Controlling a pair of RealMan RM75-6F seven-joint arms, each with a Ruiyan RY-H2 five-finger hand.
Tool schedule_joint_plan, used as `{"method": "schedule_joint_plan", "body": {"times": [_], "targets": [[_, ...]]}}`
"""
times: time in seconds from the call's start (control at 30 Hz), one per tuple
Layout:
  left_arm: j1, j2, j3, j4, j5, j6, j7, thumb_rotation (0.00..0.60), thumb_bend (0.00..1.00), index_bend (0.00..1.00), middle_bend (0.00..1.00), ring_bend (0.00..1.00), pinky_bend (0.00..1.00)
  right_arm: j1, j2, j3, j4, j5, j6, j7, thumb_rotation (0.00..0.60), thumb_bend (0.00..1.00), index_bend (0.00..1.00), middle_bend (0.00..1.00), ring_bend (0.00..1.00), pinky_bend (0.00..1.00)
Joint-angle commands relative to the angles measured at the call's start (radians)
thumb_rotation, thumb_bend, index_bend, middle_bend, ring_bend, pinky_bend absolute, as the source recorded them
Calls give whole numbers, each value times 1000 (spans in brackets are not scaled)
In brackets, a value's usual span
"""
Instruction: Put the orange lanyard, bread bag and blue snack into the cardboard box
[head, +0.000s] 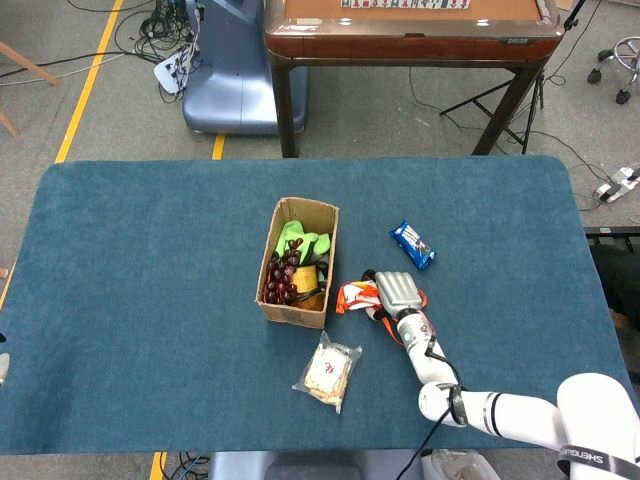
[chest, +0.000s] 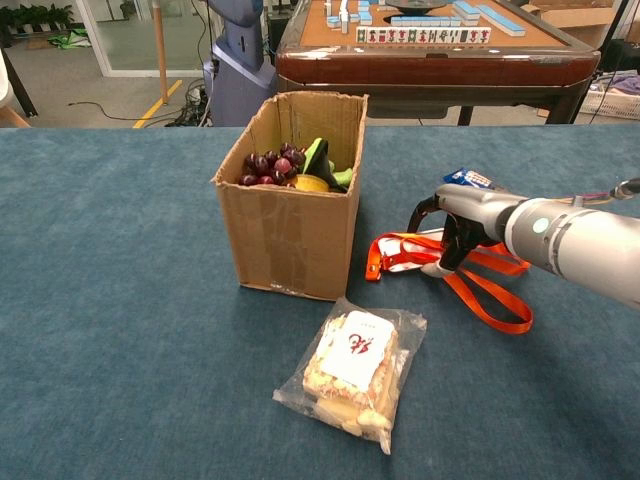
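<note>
Nearest us on the blue table (head: 140, 280) lies one bread bag (chest: 353, 370), flat, its long axis running from near left to far right; our chest view shows the label on top, which the head view leaves too small to read. Just beyond it stands the single box, open at the top, with grapes (chest: 268, 165) and green and yellow fruit inside; only our head view looks straight down into it and shows its long side running away from us. To the right of the box, our right hand (chest: 455, 225) has its fingers curled down around the one orange lanyard (chest: 478, 290) and grips it near the clip end, which points toward the box; the strap loops trail out to the right on the cloth. The chest view shows those loops plainly, while from the head view the hand covers most of them. Farther back sits one blue snack (head: 412, 244), lying diagonally, apart from the hand. Our left hand just shows at the left edge of the head view
</note>
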Motion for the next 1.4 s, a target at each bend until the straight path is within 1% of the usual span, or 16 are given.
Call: {"method": "schedule_joint_plan", "body": {"times": [0.03, 0.37, 0.6, 0.8, 1.07, 1.27, 1.4], "targets": [[0, -1, 0, 0, 0, -1, 2, 600, 351, 468, 551, 377, 601, -10, 34, -2, -61, -22, 35, -6, 600, 391, 491, 1000, 1000, 1000], [-3, -5, 1, 2, 0, -4, 10, 600, 351, 468, 552, 377, 601, -31, 130, -9, -255, -76, 148, -51, 600, 392, 493, 1000, 1000, 1000], [-5, -10, 2, 5, -2, -8, 16, 600, 352, 468, 551, 377, 601, -49, 198, -18, -395, -133, 237, -90, 600, 392, 493, 1000, 1000, 1000], [-7, -13, 3, 6, -2, -11, 22, 600, 351, 468, 551, 377, 601, -58, 243, -14, -479, -160, 280, -110, 600, 391, 493, 1000, 1000, 1000], [-8, -15, 2, 8, -5, -12, 24, 600, 351, 468, 551, 377, 601, -60, 301, 8, -586, -193, 333, -137, 600, 392, 493, 1000, 1000, 1000], [-8, -16, 2, 9, -5, -12, 26, 600, 351, 468, 551, 377, 601, -45, 336, 42, -658, -196, 374, -179, 600, 392, 494, 1000, 1000, 1000], [-9, -16, 1, 9, -7, -12, 25, 600, 351, 468, 552, 377, 601, -24, 358, 73, -696, -184, 392, -211, 600, 392, 496, 1000, 1000, 1000]]}}
